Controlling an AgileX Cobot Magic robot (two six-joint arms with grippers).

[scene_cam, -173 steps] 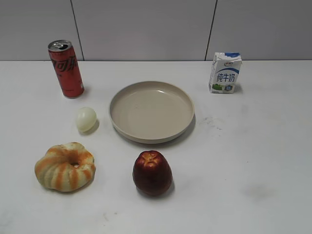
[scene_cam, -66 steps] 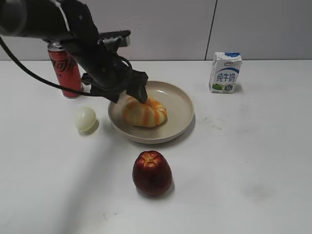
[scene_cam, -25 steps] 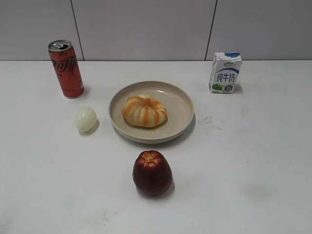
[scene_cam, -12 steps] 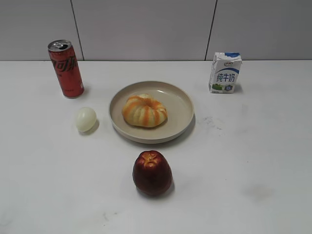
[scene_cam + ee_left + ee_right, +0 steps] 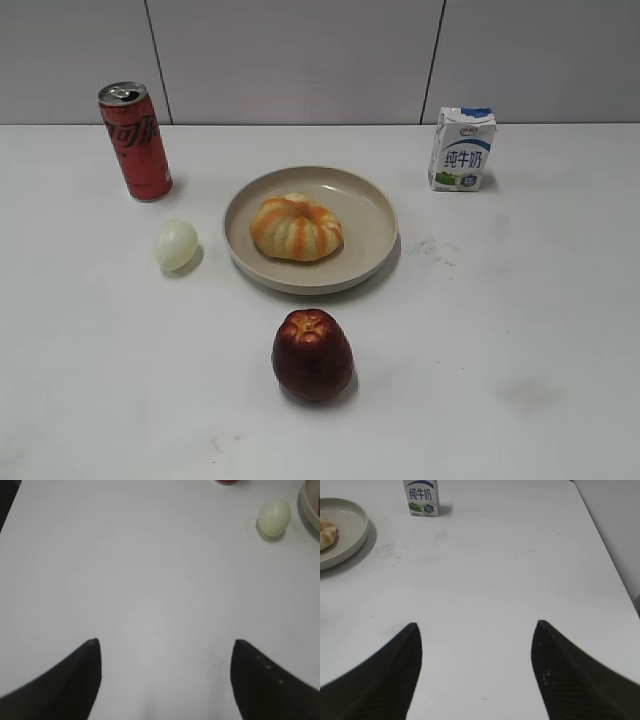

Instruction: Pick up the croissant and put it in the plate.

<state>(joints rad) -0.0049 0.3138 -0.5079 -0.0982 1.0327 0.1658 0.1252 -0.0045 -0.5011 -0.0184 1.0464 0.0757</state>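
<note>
The croissant (image 5: 296, 227), orange-brown and cream striped, lies in the left half of the beige plate (image 5: 370, 215) at the table's middle. A bit of it shows in the right wrist view (image 5: 326, 530), on the plate (image 5: 355, 535) at the left edge. The plate's rim also shows at the top right of the left wrist view (image 5: 309, 510). No arm shows in the exterior view. My left gripper (image 5: 165, 642) is open and empty over bare table. My right gripper (image 5: 476, 625) is open and empty over bare table.
A red cola can (image 5: 135, 141) stands back left. A pale egg (image 5: 176, 244) (image 5: 274, 517) lies left of the plate. A dark red apple (image 5: 312, 354) sits in front of it. A milk carton (image 5: 462, 149) (image 5: 421, 497) stands back right. The table's right edge (image 5: 610, 555) is near.
Earlier the croissant lay at the front left; the left arm set it in the plate and drew out of the exterior view. Over the last second nothing on the table moved.
</note>
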